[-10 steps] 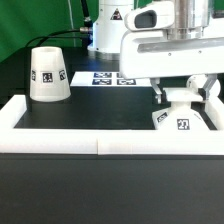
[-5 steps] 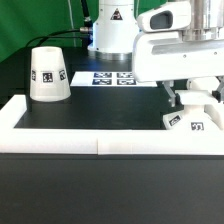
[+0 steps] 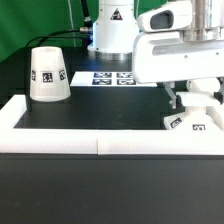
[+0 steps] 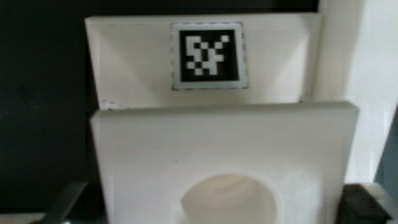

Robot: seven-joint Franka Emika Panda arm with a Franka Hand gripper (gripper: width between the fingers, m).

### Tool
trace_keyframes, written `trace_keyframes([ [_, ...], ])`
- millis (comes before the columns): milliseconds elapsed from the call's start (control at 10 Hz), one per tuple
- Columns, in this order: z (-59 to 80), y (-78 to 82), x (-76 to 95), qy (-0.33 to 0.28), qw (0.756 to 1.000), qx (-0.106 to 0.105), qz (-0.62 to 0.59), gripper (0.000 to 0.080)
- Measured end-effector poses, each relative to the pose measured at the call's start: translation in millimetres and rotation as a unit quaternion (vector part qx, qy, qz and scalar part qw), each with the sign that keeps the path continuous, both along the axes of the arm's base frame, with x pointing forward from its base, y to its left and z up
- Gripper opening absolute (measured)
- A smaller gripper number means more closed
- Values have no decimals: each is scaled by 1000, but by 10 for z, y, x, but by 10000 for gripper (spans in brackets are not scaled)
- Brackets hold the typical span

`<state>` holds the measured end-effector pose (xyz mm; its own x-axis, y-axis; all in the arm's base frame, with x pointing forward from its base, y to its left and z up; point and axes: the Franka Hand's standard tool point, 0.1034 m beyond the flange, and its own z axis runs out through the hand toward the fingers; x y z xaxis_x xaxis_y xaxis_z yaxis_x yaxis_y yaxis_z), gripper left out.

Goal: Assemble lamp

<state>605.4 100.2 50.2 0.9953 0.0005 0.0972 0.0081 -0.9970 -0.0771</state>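
In the exterior view the gripper [image 3: 197, 100] hangs at the right edge of the frame, just below the arm's big white wrist housing [image 3: 175, 55]. Its 2 dark fingers [image 3: 176, 98] are clamped against a narrow white part between them. That part looks like the top of the lamp base [image 3: 188, 122], though the small picture does not make this certain. The lamp base sits low on the black table [image 3: 100, 115] at the lower right of the frame, tucked close to the raised white border [image 3: 100, 147] that runs across the front and up both sides. 2 black-and-white tags show on its sloped sides. The lamp shade [image 3: 48, 75] stands alone at the upper left of the frame, narrow end up, with 1 tag facing the camera, well apart from the base. The marker board [image 3: 112, 77] lies flat at the upper middle of the frame, between the shade and the arm, in front of the white robot pedestal [image 3: 108, 30]. In the wrist view the lamp base [image 4: 214, 130] nearly fills the picture: a pale block with a round hole in its top face, and beyond it a face carrying 1 tag [image 4: 208, 55]. The dark fingers [image 4: 63, 205] of the gripper [image 4: 222, 205] show in the 2 lower corners, pressed against the block's sides.
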Motion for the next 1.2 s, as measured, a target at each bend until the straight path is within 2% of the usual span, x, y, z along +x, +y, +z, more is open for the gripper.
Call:
trace_keyframes([
  [200, -3, -10, -41, 1, 1000, -1, 4, 544],
  [300, -4, -9, -68, 2, 1000, -1, 5, 667],
  [500, 29, -19, -163, 4, 1000, -2, 6, 694],
  [700, 96, -37, -409, 10, 1000, -4, 6, 698],
  [1200, 315, -64, -1173, 24, 1000, -9, -16, 699],
])
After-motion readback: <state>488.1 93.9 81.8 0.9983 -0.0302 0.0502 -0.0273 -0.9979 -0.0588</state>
